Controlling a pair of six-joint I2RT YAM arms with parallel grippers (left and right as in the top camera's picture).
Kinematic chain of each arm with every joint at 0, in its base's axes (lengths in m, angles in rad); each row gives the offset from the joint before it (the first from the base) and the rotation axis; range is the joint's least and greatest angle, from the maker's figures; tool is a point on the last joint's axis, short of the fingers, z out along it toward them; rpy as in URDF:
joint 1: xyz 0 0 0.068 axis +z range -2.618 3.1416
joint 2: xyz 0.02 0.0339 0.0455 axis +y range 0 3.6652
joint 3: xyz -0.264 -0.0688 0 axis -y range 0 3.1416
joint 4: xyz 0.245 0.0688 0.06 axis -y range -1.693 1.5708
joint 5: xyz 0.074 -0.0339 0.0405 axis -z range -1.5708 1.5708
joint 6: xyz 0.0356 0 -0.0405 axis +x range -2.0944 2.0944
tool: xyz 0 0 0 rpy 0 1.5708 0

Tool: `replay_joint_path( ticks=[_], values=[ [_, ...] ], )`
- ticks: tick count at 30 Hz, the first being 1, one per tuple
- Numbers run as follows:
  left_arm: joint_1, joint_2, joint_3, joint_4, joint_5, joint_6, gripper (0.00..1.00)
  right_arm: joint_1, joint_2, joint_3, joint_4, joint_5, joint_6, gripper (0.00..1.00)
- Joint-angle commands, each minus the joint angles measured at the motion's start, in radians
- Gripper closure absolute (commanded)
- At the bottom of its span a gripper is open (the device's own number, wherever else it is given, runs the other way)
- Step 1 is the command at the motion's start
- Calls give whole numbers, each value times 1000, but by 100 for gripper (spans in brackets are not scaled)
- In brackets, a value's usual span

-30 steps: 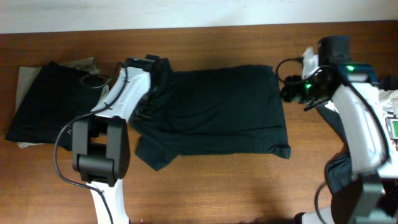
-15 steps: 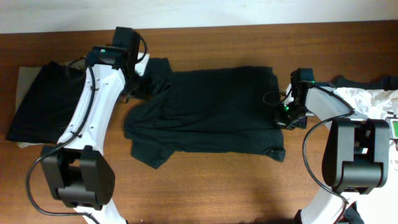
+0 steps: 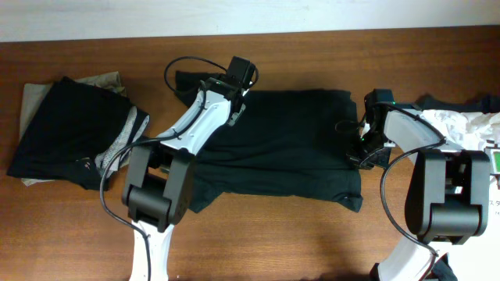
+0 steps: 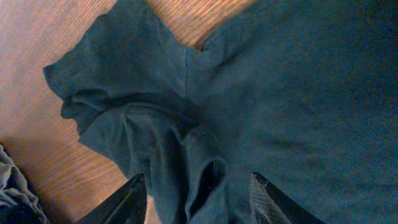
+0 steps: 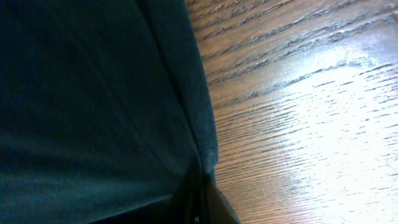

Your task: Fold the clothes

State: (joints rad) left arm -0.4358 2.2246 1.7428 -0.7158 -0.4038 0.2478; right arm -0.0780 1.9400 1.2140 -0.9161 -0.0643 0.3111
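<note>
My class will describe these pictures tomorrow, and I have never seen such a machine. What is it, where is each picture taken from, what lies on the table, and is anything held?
These are two white and black robot arms at a brown wooden table, each ending in a two-finger gripper. One picture looks down from above; the other two come from a small camera on each wrist. A dark short-sleeved T-shirt lies spread in the middle. A pile of folded dark and grey clothes lies at one end, and loose white and dark garments at the other. The left gripper hovers open above a bunched sleeve, holding nothing. The right gripper is shut, pinching the T-shirt's edge.
</note>
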Motion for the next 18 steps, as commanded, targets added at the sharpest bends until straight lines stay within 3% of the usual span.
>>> replay_joint_path(
  ticks=[1, 3, 4, 7, 10, 11, 13, 14, 15, 16, 18],
  values=[
    [13, 68, -1, -10, -31, 12, 72, -8, 35, -42, -12, 72, 9, 96],
    [22, 67, 3, -10, -28, 12, 87, -8, 35, -42, -12, 72, 9, 96],
    [31, 66, 3, -11, -34, 12, 99, -8, 35, -42, -12, 72, 9, 96],
    [75, 37, 79, -109, -159, -65, 100, -8, 35, -42, -14, 73, 9, 96],
    [164, -26, 180, -195, -167, -71, 100, -8, 35, -42, -12, 73, 9, 96],
    [184, -29, 180, -204, -165, -71, 96, -8, 35, -42, -12, 73, 9, 96],
    [231, -29, 178, -261, -161, -71, 78, -8, 35, -42, -13, 73, 9, 96],
    [249, -29, 178, -283, -162, -71, 52, -8, 35, -42, -13, 73, 9, 96],
    [262, -29, 178, -304, -162, -72, 46, -8, 35, -42, -13, 73, 9, 94],
    [274, -30, 178, -336, -161, -86, 30, -8, 35, -42, -14, 73, 9, 91],
    [283, -52, 179, -386, -129, -114, 27, -8, 35, -42, -14, 74, 9, 82]
  ],
)
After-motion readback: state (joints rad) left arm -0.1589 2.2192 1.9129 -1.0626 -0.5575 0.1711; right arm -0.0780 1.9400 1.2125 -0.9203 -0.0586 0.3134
